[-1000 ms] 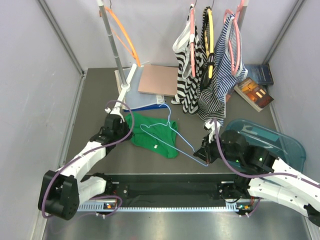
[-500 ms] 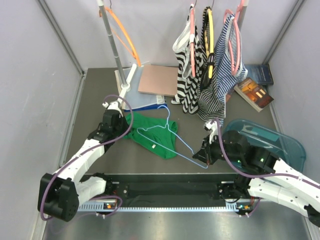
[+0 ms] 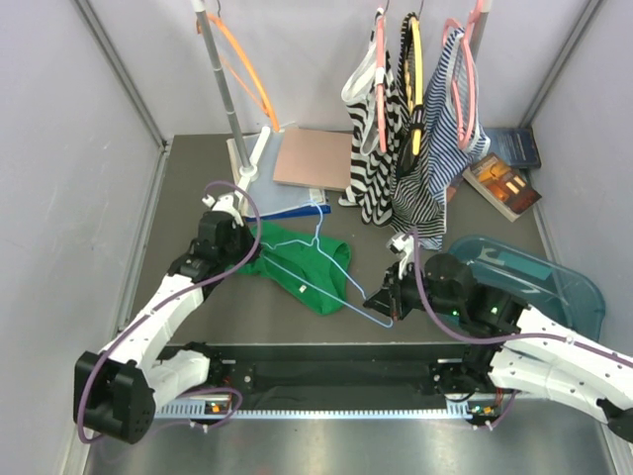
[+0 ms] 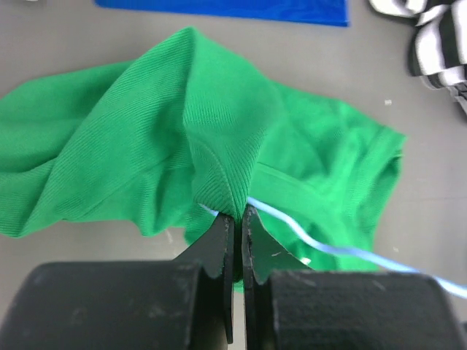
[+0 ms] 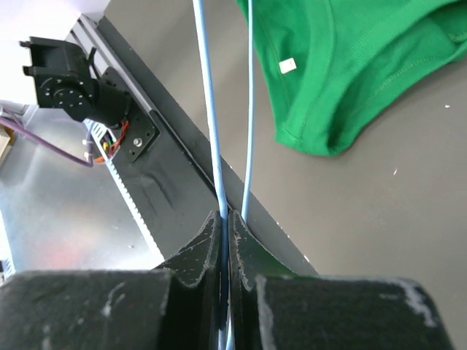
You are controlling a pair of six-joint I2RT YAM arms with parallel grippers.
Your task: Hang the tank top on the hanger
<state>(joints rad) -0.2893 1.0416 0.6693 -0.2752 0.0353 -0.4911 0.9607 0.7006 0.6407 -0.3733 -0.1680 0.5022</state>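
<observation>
Threading step. Left gripper (image 4: 235, 222) pinches a fold of the tank top (image 4: 131, 138), which lies on the table (image 3: 188, 198). Right gripper (image 5: 225, 219) clamps the hanger (image 5: 209, 109) wire. Next: feed the wire, seemingly partway in, through the opening.

I work on a matte dark grey table (image 3: 188, 198), boxed in by pale lilac walls (image 3: 59, 148) at nine, twelve and three o'clock, with bare metal struts (image 3: 117, 69) slanting up the far corners at eleven and one. A pale rack pole (image 3: 222, 89) stands on the table at eleven o'clock, and at six o'clock a black rail (image 3: 336, 374) runs along my near edge, with brushed steel (image 3: 346, 445) just beyond it. The light is soft and even, throwing only faint shadows.
</observation>
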